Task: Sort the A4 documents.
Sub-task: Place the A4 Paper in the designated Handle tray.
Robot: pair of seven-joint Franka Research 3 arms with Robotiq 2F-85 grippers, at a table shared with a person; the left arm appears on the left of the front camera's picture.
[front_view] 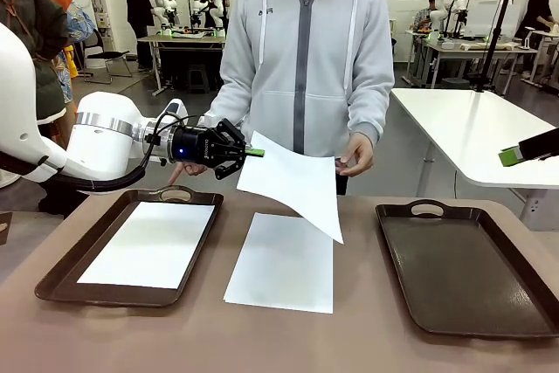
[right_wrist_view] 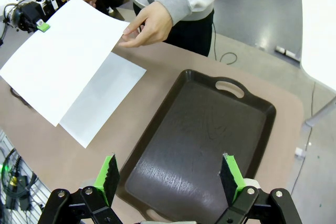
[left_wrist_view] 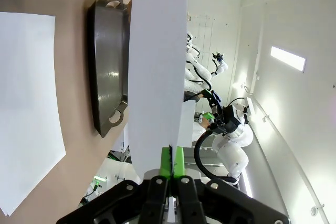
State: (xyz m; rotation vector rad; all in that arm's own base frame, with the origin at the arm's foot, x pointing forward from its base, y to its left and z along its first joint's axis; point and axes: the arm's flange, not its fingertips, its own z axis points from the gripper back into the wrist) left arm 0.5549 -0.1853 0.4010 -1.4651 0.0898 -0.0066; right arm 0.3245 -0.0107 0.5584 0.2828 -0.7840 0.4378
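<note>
Left gripper (front_view: 253, 153) is clamped tight on the left edge of one thin white A4 paper sheet (front_view: 293, 183). The sheet is up in the air over the middle of the brown table (front_view: 358, 338), tilted, and the person's hand (front_view: 356, 156) is pinching its far right corner. A second white sheet (front_view: 284, 261) lies flat on the table right under it. A third sheet (front_view: 150, 244) sits inside the dark brown handled tray on the left (front_view: 52, 281). Right gripper (right_wrist_view: 169, 174) has its fingers spread wide with nothing in them, hovering over the matching tray on the right (right_wrist_view: 210, 124).
</note>
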